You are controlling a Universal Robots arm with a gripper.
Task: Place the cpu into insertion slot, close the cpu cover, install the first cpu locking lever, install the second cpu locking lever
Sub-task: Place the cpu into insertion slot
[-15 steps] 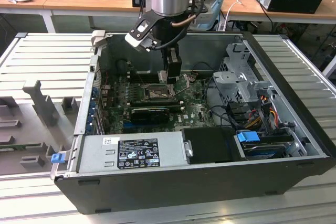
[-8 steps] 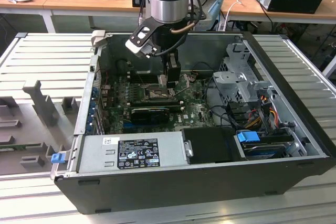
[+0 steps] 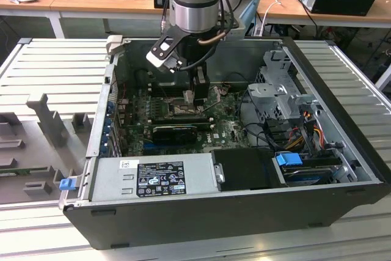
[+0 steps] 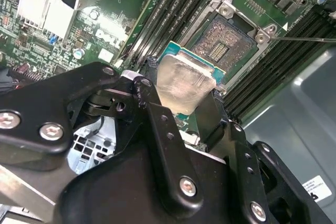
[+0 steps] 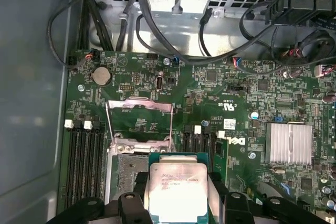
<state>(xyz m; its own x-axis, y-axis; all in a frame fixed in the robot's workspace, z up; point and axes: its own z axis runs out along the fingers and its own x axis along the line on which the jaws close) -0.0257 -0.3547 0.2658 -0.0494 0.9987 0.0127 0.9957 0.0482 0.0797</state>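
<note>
Grips cpu [image 5: 176, 187] in closed gripper [image 3: 194, 93], 11 o'clock of case [image 3: 183, 212] centre, exterior view; insertion slot [image 4: 223, 43] bare, cpu cover [image 5: 139, 103] raised; nothing installed.

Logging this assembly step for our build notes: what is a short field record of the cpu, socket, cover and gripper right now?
gripper: shut on the cpu
cpu: held above the board, not yet seated in the insertion slot
insertion slot: open, contacts exposed, nothing in it
cpu cover: swung open, off the insertion slot
</note>
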